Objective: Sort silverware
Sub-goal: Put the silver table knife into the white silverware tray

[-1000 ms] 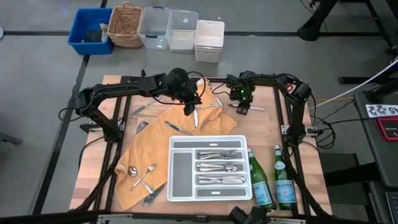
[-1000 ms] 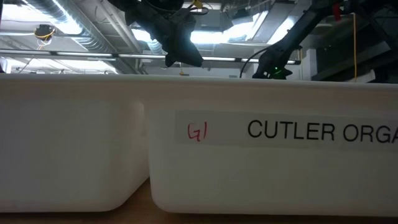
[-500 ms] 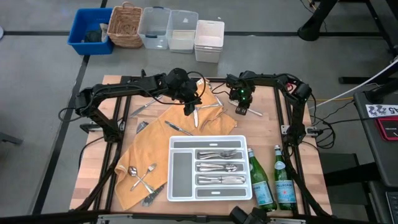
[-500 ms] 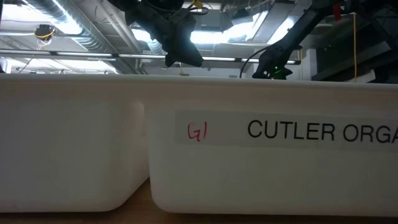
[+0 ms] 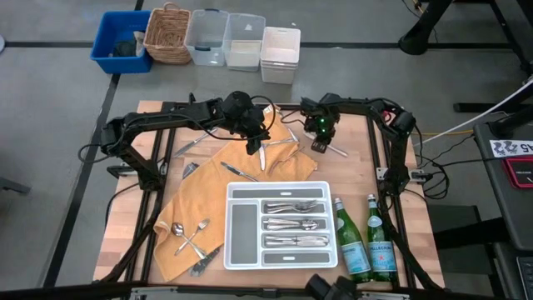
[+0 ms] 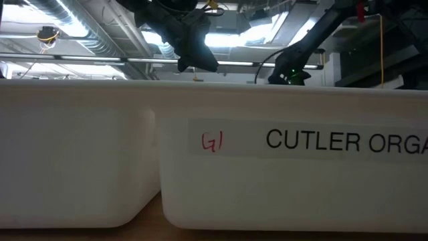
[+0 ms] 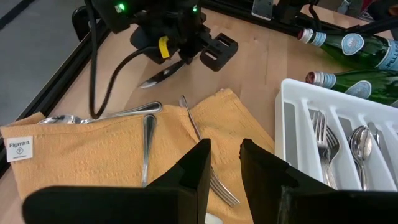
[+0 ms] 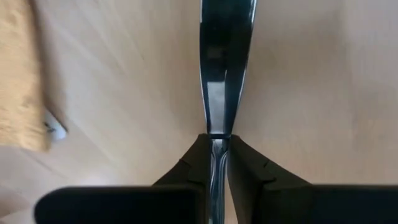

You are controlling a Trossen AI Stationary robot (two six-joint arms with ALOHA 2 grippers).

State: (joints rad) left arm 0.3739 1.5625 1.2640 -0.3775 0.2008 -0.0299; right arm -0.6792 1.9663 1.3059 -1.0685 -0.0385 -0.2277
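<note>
My right gripper (image 5: pixel 319 143) points down at the far middle of the wooden table, shut on a silver knife (image 7: pixel 163 73). My left gripper (image 5: pixel 254 146) hangs above the orange cloth (image 5: pixel 208 196), open by a narrow gap (image 7: pixel 225 168) with nothing in it. A fork (image 7: pixel 202 146) lies on the cloth below it. More silverware lies flat on the cloth: a knife (image 5: pixel 241 172), a spoon and a fork crossed (image 5: pixel 190 236). The white tray (image 5: pixel 279 184) at the near middle holds sorted forks and spoons (image 5: pixel 296 223). My right gripper pinches the knife between its two fingers about mid-length, where the wide part narrows (image 8: pixel 216 138). The fingers come from above, pointing down, and lie across the knife. The wide part (image 8: pixel 225 62) runs out level over the wood; whether it is lifted I cannot tell.
Two green glass bottles (image 5: pixel 350 242) (image 5: pixel 379 242) lie right of the tray. More silverware lies at the cloth's far left (image 5: pixel 187 148). Bins and a basket (image 5: pixel 166 35) stand on the floor beyond the far edge. The tray's wall (image 6: pixel 294 167) fills the low view.
My right gripper has shifted slightly toward the table's left and rolled a little. The knife's right-hand end has swung a little toward the near edge.
</note>
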